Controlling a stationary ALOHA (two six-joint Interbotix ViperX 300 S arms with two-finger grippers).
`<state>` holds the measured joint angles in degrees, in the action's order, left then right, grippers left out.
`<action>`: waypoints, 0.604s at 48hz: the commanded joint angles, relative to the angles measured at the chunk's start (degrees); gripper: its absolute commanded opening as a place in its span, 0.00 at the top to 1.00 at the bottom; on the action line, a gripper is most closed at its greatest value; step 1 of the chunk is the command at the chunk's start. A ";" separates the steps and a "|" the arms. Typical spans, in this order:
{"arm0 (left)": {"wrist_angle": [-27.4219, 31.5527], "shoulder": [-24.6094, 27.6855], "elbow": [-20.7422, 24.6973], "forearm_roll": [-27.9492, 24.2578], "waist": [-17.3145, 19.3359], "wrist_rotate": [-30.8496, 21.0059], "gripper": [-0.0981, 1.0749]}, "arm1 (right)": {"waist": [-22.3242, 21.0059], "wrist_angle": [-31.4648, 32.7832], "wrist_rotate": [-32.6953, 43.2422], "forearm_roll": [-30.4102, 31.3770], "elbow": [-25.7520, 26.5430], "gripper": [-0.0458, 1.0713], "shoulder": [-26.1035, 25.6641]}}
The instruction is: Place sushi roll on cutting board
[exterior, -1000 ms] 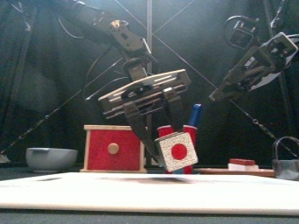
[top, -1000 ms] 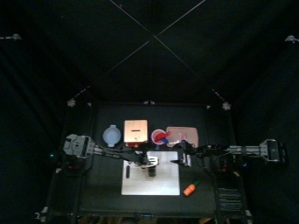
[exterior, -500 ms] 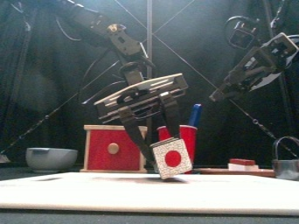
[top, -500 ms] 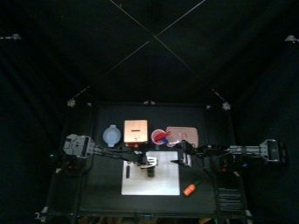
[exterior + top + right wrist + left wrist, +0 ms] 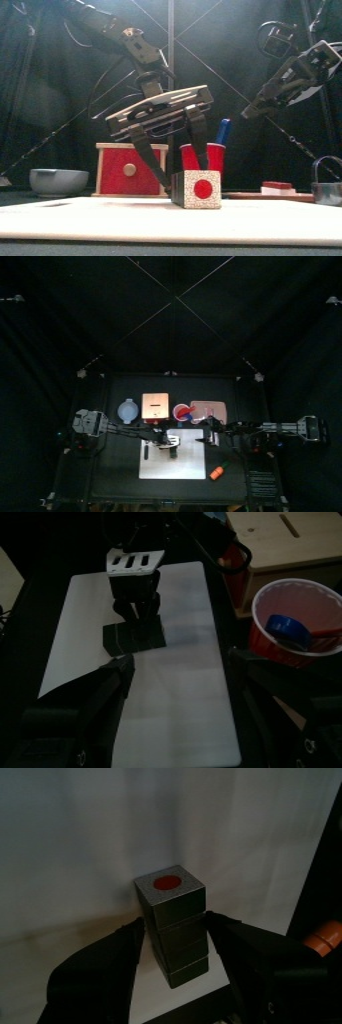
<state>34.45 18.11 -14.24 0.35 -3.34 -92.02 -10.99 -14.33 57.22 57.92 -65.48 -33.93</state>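
Observation:
The sushi roll (image 5: 199, 188), a dark block with a red dot on a white end, stands flat on the white cutting board (image 5: 80, 216). My left gripper (image 5: 181, 180) reaches down from above, with its jaws on either side of the roll and closed against it. In the left wrist view the roll (image 5: 170, 918) sits between my two jaws on the board (image 5: 80, 848). The right wrist view shows the roll (image 5: 134, 638) under the left gripper's fingers (image 5: 134, 600). My right gripper (image 5: 274, 95) hangs open and empty, raised to the right of the board.
Behind the board stand a red box (image 5: 130, 168), a grey bowl (image 5: 59, 181), a red cup (image 5: 214, 158) and a metal cup (image 5: 329, 180). The red cup has a blue thing inside (image 5: 297, 617). An orange object (image 5: 214, 472) lies at the board's front right.
The left gripper has lowered the sushi roll from a tilted hold in the air until it stands flat on the cutting board. The right arm has not moved.

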 commanded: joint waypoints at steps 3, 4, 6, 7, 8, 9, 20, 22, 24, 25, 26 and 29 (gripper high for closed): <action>0.18 -3.87 0.09 -0.09 0.09 0.26 0.17 | -0.18 -0.26 0.09 -0.18 0.35 0.03 -0.53; 0.18 -4.39 0.18 -0.09 0.18 0.35 0.17 | -0.18 -0.26 0.09 -0.18 0.35 0.03 -0.53; -0.09 -5.36 0.35 -0.35 0.18 0.44 0.17 | -0.18 -0.26 0.18 -0.18 0.35 0.03 -0.53; -0.35 -5.80 0.53 -0.53 0.18 0.44 0.17 | -0.18 -0.26 0.18 -0.26 0.26 0.03 -0.53; -0.53 -6.24 0.62 -0.70 0.09 0.44 0.17 | -0.18 -0.26 0.18 -0.35 0.26 0.03 -0.53; -0.70 -6.77 0.70 -0.88 0.09 0.35 0.17 | -0.18 -0.26 0.18 -0.44 0.26 0.03 -0.53; -5.54 -10.72 -0.53 -3.34 -0.62 0.53 0.17 | -0.09 -0.18 0.09 -1.58 0.88 0.03 -0.62; -6.77 -11.60 -1.67 -5.19 -0.62 0.79 0.17 | -0.09 -0.26 0.09 -1.49 1.14 0.03 -0.62; -8.17 -12.57 -2.99 -7.03 -0.62 1.14 0.17 | -0.18 -0.26 0.09 -1.58 1.41 0.03 -0.62; -8.88 -13.18 -3.69 -8.00 -0.62 1.32 0.17 | -0.18 -0.26 0.09 -1.49 1.58 0.03 -0.79; -9.58 -13.71 -4.39 -8.79 -0.62 1.49 0.17 | -0.18 -0.26 0.09 -1.58 1.76 0.03 -0.79; -12.13 -15.64 -6.50 -11.34 -0.35 2.20 0.17 | -0.09 -0.26 0.09 -1.58 2.29 0.03 -1.14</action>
<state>25.05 6.06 -19.42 -8.17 -4.04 -90.35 -10.99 -14.33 57.30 56.51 -64.95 -34.19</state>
